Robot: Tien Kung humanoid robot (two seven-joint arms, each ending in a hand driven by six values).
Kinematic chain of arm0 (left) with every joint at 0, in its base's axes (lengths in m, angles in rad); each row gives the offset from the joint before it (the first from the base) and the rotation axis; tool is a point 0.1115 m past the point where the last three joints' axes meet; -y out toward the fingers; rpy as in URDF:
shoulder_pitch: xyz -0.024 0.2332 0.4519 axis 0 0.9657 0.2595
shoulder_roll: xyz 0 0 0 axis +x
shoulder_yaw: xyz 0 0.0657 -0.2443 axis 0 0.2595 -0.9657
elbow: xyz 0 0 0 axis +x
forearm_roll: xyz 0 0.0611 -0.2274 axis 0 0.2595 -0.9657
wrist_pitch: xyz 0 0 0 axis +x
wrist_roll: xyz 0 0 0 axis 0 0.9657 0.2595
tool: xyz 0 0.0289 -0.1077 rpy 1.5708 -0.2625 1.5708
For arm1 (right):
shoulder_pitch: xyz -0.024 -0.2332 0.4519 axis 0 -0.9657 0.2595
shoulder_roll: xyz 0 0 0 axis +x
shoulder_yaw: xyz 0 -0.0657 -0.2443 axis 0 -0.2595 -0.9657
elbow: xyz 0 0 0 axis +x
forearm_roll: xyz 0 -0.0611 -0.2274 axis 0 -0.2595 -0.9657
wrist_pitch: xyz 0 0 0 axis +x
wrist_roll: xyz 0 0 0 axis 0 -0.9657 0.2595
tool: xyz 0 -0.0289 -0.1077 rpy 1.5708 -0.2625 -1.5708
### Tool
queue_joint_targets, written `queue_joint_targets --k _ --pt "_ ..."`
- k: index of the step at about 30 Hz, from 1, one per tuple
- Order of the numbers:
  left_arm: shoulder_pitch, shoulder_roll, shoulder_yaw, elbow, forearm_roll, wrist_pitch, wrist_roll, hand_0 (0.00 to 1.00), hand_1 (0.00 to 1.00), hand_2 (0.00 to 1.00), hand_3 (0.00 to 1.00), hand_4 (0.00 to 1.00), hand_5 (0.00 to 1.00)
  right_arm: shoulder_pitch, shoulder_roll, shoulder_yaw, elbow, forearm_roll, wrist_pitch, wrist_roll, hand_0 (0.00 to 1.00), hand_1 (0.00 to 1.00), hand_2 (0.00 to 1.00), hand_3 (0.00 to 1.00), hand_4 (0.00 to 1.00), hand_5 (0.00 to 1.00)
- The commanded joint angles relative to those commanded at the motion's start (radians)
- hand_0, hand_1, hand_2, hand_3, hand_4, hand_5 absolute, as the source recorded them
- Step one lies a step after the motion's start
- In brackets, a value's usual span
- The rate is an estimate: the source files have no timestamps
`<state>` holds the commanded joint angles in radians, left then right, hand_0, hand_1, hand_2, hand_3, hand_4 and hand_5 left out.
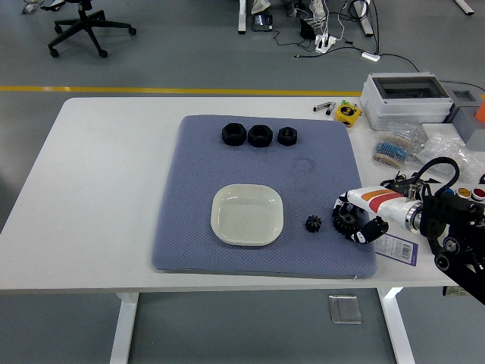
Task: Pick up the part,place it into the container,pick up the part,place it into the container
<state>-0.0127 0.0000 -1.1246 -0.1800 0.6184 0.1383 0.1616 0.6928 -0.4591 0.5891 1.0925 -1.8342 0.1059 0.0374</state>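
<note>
A larger black gear [345, 221] and a small black gear [312, 224] lie on the blue mat [197, 174], right of the empty white square dish [247, 214]. My right hand [351, 220] comes in from the right, low over the mat. Its fingers are curled around the larger gear, fingertips on the gear's far side and thumb on its near side. The gear still rests on the mat. The small gear lies free, just left of the hand. The left arm is out of view.
Three black nuts [259, 135] sit in a row at the mat's far edge. A grey box [402, 95], a yellow item [348, 112], bags of small parts [398, 148] and a purple card [395, 246] crowd the table's right side.
</note>
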Motion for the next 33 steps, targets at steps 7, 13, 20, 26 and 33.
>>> queue_joint_targets --k 7,13,20,26,33 --pt "0.000 0.000 0.004 0.000 -0.003 0.000 -0.001 0.863 0.817 0.848 0.609 0.540 0.722 -0.010 -0.020 0.032 0.073 -0.016 -0.017 0.003 0.473 0.401 0.445 0.440 0.571 0.002" --pt "0.000 0.000 0.014 0.000 -0.015 0.000 -0.003 0.864 0.818 0.849 0.609 0.540 0.722 -0.015 -0.015 0.062 0.148 -0.064 -0.050 0.009 0.468 0.391 0.436 0.433 0.577 0.002" --pt "-0.001 0.000 0.022 0.000 -0.025 0.001 -0.004 0.863 0.817 0.848 0.609 0.538 0.720 0.006 0.005 0.036 0.244 -0.122 -0.079 0.018 0.477 0.389 0.433 0.430 0.560 0.002" --pt "0.002 0.000 0.025 0.000 -0.028 0.002 -0.004 0.863 0.817 0.849 0.609 0.539 0.722 0.079 0.068 -0.037 0.249 -0.140 -0.082 0.012 0.479 0.390 0.435 0.430 0.552 0.002" --pt "0.002 0.000 0.023 0.000 -0.028 0.007 -0.006 0.863 0.817 0.849 0.608 0.539 0.722 0.188 0.179 -0.157 0.139 -0.122 -0.110 -0.034 0.466 0.400 0.444 0.442 0.621 0.002"
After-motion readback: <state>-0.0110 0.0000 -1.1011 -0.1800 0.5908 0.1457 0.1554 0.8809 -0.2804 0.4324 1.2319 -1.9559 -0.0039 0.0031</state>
